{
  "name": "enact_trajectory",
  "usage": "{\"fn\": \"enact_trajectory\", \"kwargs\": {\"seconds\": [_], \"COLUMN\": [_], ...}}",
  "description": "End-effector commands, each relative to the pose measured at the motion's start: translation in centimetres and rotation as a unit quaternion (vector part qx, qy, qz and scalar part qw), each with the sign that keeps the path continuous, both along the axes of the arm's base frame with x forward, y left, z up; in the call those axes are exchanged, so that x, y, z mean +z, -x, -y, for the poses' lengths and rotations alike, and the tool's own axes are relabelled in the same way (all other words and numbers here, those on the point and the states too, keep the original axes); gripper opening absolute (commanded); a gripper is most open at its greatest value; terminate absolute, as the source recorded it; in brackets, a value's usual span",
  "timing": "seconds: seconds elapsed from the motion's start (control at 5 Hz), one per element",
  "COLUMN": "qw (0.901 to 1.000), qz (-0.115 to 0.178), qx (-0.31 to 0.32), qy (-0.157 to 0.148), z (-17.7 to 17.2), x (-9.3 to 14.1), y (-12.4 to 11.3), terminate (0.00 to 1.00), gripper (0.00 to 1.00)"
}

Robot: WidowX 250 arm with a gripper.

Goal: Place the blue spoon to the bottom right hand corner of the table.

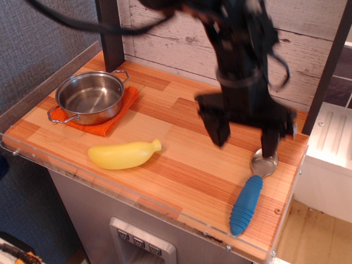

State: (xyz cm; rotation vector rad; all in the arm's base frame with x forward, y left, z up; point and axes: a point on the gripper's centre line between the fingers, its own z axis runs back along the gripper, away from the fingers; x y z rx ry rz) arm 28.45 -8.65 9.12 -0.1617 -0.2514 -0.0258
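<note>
Blue spoon (250, 192): flat on the table (181, 159), in the near right corner, close to the clear front edge and the right edge.
Long axis: from far-right to near-left at a slight slant; silver bowl at the far end, ribbed blue handle toward the front edge.
Fingers (245, 132): spread wide, grasping nothing; one finger (215, 124) well left of the spoon, the other (269, 142) just above the bowl, seemingly clear of it, though motion blur hides the exact gap.
Direction from fingers: spoon below and toward the front edge; bowl near the finger above it, handle reaching out past both toward the camera.
Nearer arm: only one arm here, hanging over the right half of the table.
Other things: yellow banana (124, 155) near the front edge, well left of the spoon; steel pot (89, 97) on an orange cloth (108, 122) at the far left; neither near the fingers.
Task standing: by the look of it, placement done, spoon already in the wanted corner.
Coming move, as a judgement: straight up and back, away from the bowl, to avoid nudging the spoon toward the nearby edge.
</note>
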Motion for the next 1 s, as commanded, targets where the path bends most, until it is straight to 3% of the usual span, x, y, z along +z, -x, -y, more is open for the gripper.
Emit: {"fn": "enact_trajectory", "kwargs": {"seconds": [0.0,0.2,0.4,0.6,0.8], "qw": [0.9989,0.9982,0.9977,0.9967,0.9967], "qz": [0.026,0.004,-0.026,-0.066,-0.066], "qx": [0.007,0.025,0.038,-0.008,-0.008], "qy": [-0.040,-0.054,-0.049,-0.046,-0.046], "z": [-6.7,-8.0,-8.6,-9.0,-9.0], "x": [5.1,4.0,2.6,1.9,1.9], "y": [-1.1,-1.3,-1.0,-0.9,-0.9], "terminate": [0.00,0.00,0.00,0.00,1.00], "gripper": [1.00,1.00,1.00,1.00,1.00]}}
